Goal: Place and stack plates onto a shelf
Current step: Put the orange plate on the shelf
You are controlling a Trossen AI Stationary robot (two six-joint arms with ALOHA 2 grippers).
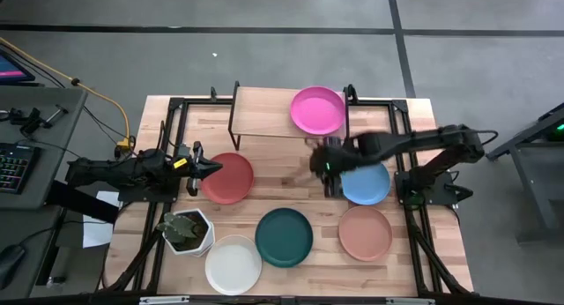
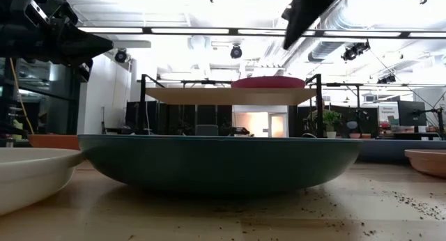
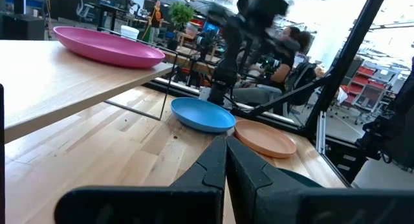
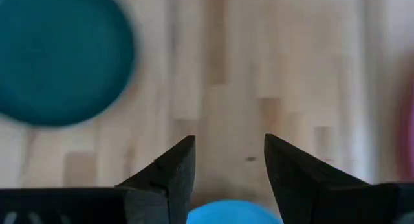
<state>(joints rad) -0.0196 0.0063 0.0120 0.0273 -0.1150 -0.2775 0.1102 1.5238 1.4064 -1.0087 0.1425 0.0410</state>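
The shelf (image 1: 264, 113) stands at the table's far side with the magenta plate (image 1: 318, 109) on its right half. On the tabletop lie the red plate (image 1: 231, 178), light blue plate (image 1: 368, 184), salmon plate (image 1: 365, 233), dark teal plate (image 1: 284, 237) and white plate (image 1: 233, 264). My left gripper (image 1: 211, 168) is shut and hovers over the red plate's left edge, raised in the low view (image 2: 97, 44). My right gripper (image 1: 325, 171) is open and points down above the table at the blue plate's left edge (image 4: 236, 212), with bare wood between its fingers.
A white hexagonal pot with a cactus (image 1: 188, 231) stands near the table's left edge, in front of the left arm. Black frame rails run along both table sides. Bare wood lies between the red and blue plates. People and desks show in the room beyond.
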